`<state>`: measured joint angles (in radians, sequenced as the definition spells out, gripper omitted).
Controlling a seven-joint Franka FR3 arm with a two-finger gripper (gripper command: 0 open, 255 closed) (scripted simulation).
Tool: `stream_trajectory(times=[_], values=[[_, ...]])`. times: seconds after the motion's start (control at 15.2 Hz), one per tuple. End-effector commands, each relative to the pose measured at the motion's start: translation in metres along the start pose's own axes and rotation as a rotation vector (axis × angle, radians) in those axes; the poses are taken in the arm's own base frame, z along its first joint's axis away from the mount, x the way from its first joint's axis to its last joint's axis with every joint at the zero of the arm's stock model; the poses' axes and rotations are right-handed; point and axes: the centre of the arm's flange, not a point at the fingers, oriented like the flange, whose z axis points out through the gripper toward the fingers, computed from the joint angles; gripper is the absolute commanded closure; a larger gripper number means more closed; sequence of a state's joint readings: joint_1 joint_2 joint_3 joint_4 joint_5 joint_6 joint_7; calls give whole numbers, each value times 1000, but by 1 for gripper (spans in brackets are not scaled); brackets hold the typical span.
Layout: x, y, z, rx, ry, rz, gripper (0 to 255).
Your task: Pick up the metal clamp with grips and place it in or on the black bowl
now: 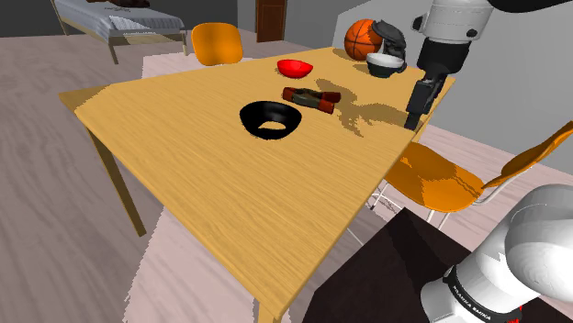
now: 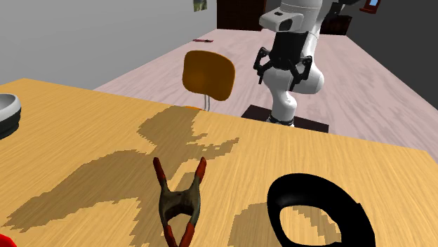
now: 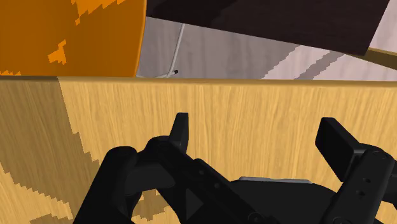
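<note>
The metal clamp [image 1: 310,97] has a dark body and red-brown grips, and lies on the wooden table [image 1: 211,202] just to the shoulder view's right of the black bowl [image 1: 269,120]. In the second exterior view the clamp [image 2: 179,203] lies with its grips spread, and the black bowl [image 2: 319,210] sits to its right. My gripper [image 1: 413,117] hangs over the table's edge nearest the stand, well away from the clamp. It stands open [image 2: 282,76] with nothing in it. In the wrist view the fingers [image 3: 181,130] are wide apart above bare wood, gripper [image 3: 257,137].
A red bowl [image 1: 296,68], a basketball [image 1: 363,38] and a grey-and-black container [image 1: 386,57] stand at the table's far side. Orange chairs [image 1: 432,179] [image 1: 217,41] flank the table. One orange chair seat [image 3: 70,35] lies just beyond the table edge.
</note>
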<state>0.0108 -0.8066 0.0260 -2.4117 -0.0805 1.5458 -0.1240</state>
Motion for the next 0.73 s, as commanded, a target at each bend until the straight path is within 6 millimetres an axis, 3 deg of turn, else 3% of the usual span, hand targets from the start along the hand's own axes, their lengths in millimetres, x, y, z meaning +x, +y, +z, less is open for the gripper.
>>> stream_trajectory(times=[0.0, 0.66], values=[[0, 0, 0, 0, 0, 0, 0], [122, 46, 18, 9, 4, -35, 0]])
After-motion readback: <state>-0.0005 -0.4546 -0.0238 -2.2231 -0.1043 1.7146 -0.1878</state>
